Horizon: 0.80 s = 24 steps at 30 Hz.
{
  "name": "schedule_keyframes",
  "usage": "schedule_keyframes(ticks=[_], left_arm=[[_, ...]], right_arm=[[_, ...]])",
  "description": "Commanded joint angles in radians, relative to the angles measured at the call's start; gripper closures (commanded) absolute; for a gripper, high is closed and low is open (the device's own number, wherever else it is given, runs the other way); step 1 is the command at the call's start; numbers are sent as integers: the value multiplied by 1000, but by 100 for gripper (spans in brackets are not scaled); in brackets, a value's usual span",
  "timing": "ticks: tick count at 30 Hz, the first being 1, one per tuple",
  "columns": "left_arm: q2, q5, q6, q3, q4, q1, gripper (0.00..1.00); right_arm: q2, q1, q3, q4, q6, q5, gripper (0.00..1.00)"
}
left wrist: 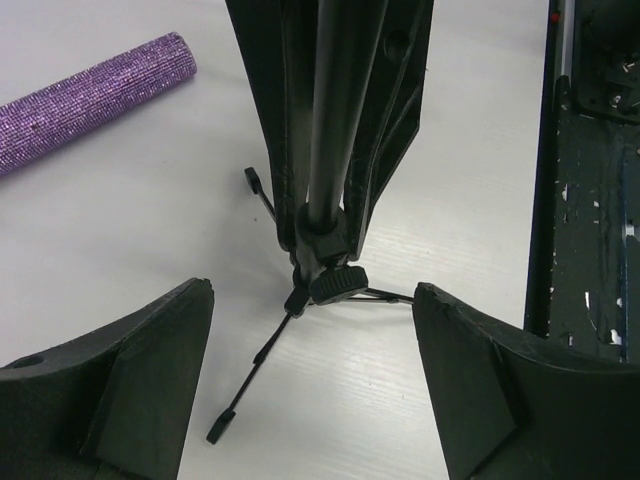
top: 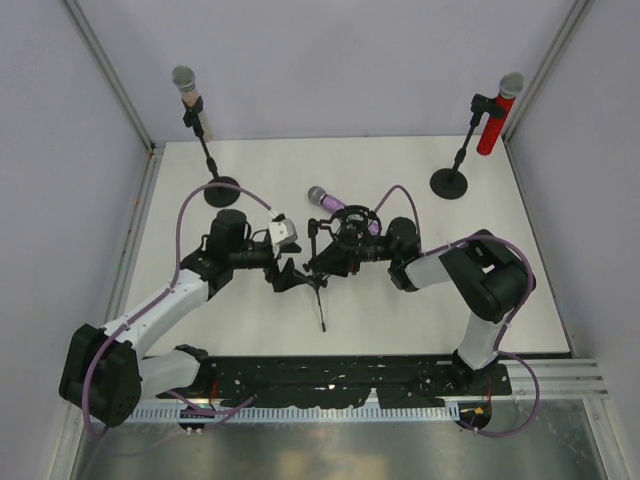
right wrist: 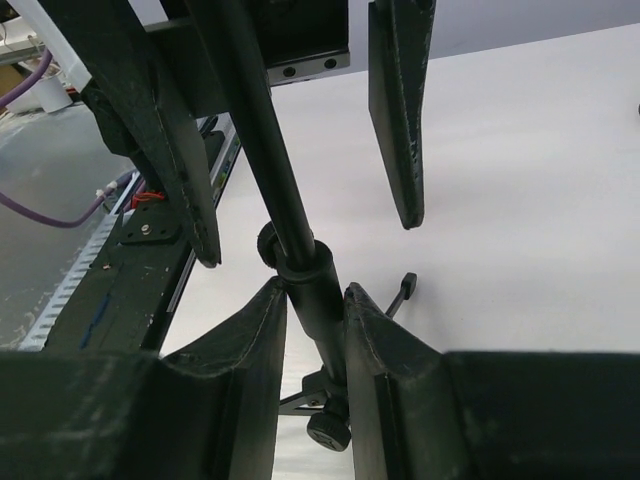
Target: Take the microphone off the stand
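A purple glitter microphone [top: 328,200] lies on the table behind a small black tripod stand with a round black shock mount [top: 352,222] at the table's middle. My right gripper [top: 345,257] is shut on the stand's pole [right wrist: 300,250], just above the tripod legs, and its fingertips [right wrist: 262,310] press the tube from both sides. My left gripper [top: 287,272] is open and empty just left of the stand. In the left wrist view its fingers [left wrist: 120,390] spread wide in front of the pole [left wrist: 335,130]. The microphone's purple body [left wrist: 90,95] shows at the upper left there.
A grey-headed microphone [top: 187,90] stands on a round-base stand at the back left. A red microphone [top: 495,115] stands on another at the back right. White enclosure walls surround the table. A black rail [top: 330,375] runs along the near edge.
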Motion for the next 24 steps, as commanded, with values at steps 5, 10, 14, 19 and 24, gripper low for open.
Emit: schedule_keyframes(ticks=[5, 10, 14, 19, 24], left_arm=[[-27, -109, 18, -22, 103, -39, 21], [-44, -169, -19, -44, 181, -37, 30], [-47, -166, -14, -45, 179, -39, 45], [-44, -127, -6, -45, 166, -39, 46], [-24, -62, -17, -27, 146, -39, 54]], right_arm=[[-34, 0, -20, 79, -16, 105, 76], [-47, 0, -31, 62, -45, 142, 77], [-54, -1, -36, 62, -45, 155, 77], [-57, 4, -36, 64, -47, 155, 76], [-61, 10, -39, 53, -68, 157, 76]])
